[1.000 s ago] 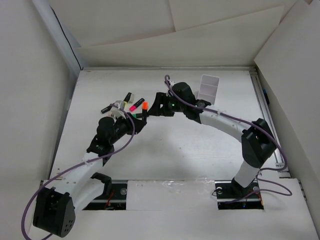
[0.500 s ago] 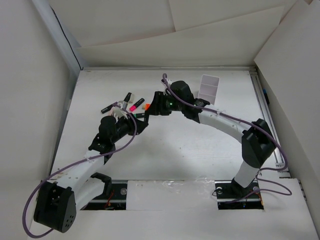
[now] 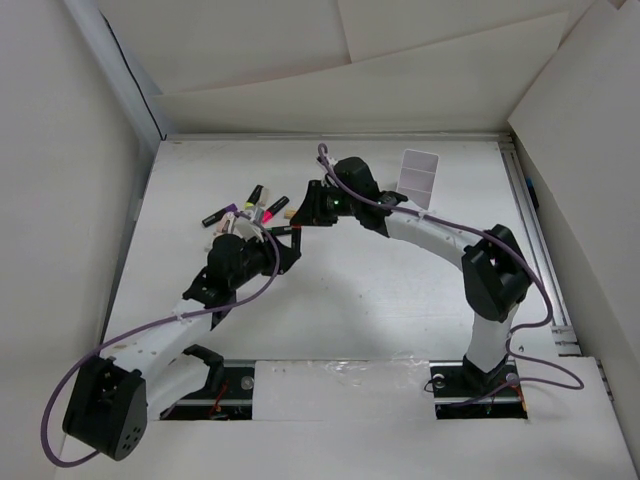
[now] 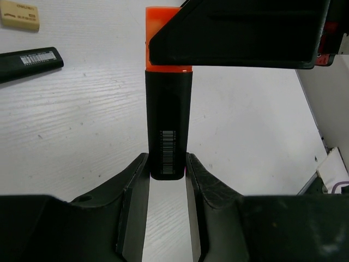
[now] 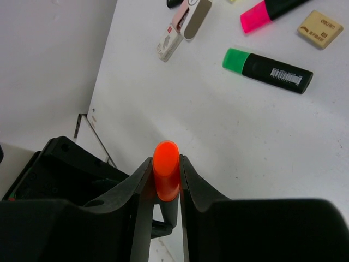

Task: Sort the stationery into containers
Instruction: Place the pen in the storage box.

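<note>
An orange highlighter (image 4: 168, 125) with a black barcoded body is held above the table between both grippers. My left gripper (image 4: 167, 164) is shut on the lower end of its black body. My right gripper (image 5: 166, 160) is shut on its orange cap (image 5: 166, 177), with both fingers touching it. In the top view the two grippers, left (image 3: 285, 247) and right (image 3: 301, 216), meet left of the table's centre and partly hide the marker. The white container (image 3: 418, 177) stands at the back right, away from both grippers.
Loose stationery lies behind the grippers: a green highlighter (image 5: 267, 68), a pink highlighter (image 5: 267, 12), a tan eraser (image 5: 320, 29), a small white and pink item (image 5: 180, 27) and a black marker (image 4: 30, 61). A white wall (image 3: 60, 200) bounds the left.
My right gripper has moved left to the left gripper and its jaws have closed onto the orange cap. The left gripper kept hold of the marker and shifted slightly right.
</note>
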`<action>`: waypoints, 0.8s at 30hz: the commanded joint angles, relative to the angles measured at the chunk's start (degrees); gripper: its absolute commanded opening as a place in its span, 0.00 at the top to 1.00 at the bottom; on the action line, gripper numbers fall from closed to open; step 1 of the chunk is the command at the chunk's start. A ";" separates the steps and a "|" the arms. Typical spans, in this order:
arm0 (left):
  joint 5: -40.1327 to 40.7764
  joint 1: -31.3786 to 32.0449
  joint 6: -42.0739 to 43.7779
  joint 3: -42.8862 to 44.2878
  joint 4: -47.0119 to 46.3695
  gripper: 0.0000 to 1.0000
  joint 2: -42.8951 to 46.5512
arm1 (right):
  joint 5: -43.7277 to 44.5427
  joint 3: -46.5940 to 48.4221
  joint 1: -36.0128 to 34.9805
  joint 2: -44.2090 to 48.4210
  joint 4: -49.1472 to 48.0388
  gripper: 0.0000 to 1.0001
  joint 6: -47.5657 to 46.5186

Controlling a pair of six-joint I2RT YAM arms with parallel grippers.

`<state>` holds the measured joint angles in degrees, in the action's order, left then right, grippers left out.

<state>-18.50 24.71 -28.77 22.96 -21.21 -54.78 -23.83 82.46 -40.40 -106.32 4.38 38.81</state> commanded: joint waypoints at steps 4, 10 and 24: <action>1.01 1.13 -0.05 2.53 -1.63 0.61 2.05 | 1.86 1.49 0.58 2.51 -4.65 1.00 0.04; 3.38 1.13 -1.37 2.53 -3.48 0.00 2.58 | 4.85 -1.41 6.20 5.86 -4.65 1.00 -0.49; 11.11 1.13 -5.14 6.04 -10.26 0.48 -10.60 | 37.08 -2.05 30.29 11.40 -3.59 1.00 2.50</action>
<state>-10.37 25.67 -32.45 26.35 -28.21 -64.16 -0.67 79.75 -12.78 -96.84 2.52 40.07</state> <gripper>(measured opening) 0.544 0.268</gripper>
